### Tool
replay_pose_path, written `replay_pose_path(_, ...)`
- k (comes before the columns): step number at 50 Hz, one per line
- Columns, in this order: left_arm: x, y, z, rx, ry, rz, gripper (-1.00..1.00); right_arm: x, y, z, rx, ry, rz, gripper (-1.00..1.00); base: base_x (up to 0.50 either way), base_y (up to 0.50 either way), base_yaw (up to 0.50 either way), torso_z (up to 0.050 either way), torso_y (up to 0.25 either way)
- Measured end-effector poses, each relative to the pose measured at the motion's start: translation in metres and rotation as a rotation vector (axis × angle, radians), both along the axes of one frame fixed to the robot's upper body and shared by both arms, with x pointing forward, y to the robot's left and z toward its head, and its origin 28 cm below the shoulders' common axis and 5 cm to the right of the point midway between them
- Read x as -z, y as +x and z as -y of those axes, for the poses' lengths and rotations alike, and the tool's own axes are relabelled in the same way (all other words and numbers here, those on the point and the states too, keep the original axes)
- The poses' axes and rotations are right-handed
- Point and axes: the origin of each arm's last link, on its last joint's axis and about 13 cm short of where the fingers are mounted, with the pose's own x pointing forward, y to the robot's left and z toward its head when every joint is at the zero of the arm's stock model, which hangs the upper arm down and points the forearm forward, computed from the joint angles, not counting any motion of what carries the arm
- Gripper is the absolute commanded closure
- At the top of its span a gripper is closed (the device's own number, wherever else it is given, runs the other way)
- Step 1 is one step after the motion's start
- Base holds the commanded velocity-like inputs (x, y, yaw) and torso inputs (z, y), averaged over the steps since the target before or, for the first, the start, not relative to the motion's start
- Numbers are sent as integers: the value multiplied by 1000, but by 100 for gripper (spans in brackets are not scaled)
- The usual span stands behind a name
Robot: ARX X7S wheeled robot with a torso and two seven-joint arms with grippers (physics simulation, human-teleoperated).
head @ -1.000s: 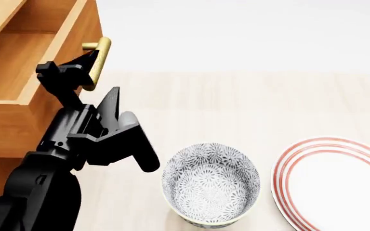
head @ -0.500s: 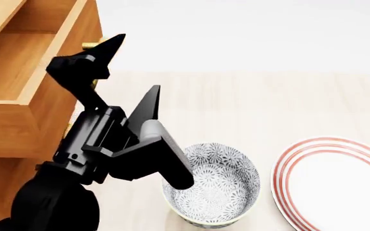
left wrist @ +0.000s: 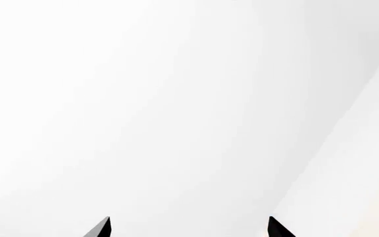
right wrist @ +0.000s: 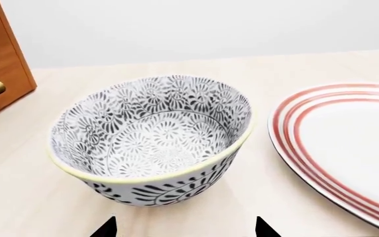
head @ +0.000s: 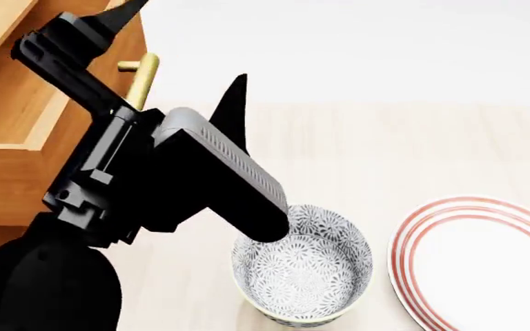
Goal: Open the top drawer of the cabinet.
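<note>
Brown wood top drawer (head: 35,89) pulled open, brass handle (head: 141,79)

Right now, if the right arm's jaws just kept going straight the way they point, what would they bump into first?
Most likely the patterned bowl. In the right wrist view the right gripper has its jaws apart and aims at the bowl's near wall, with nothing between. The red-striped plate lies off to one side. How far off the bowl is stays unclear.

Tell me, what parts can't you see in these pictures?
- Head view: the left arm covers part of the top drawer, part of its brass handle and the lower drawer.
- Head view: the frame edge cuts off the cabinet and the striped plate.
- Left wrist view: only white background past the left gripper.
- Right wrist view: the right gripper shows only its fingers' tips.
</note>
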Motion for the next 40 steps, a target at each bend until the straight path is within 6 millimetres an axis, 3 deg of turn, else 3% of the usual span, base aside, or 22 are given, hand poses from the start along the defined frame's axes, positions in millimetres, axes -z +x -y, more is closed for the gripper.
replay_pose_path(14, -18, 13, -9, -27, -145, -45, -100, 0, -1, -1, -12, -2, -6, -100, 0, 0, 0, 0, 0)
replay_pose_path(40, -20, 59, -30, -161, -222, -68, -100, 1, -1, -1, -11, 0, -13, -100, 0, 0, 0, 0, 0)
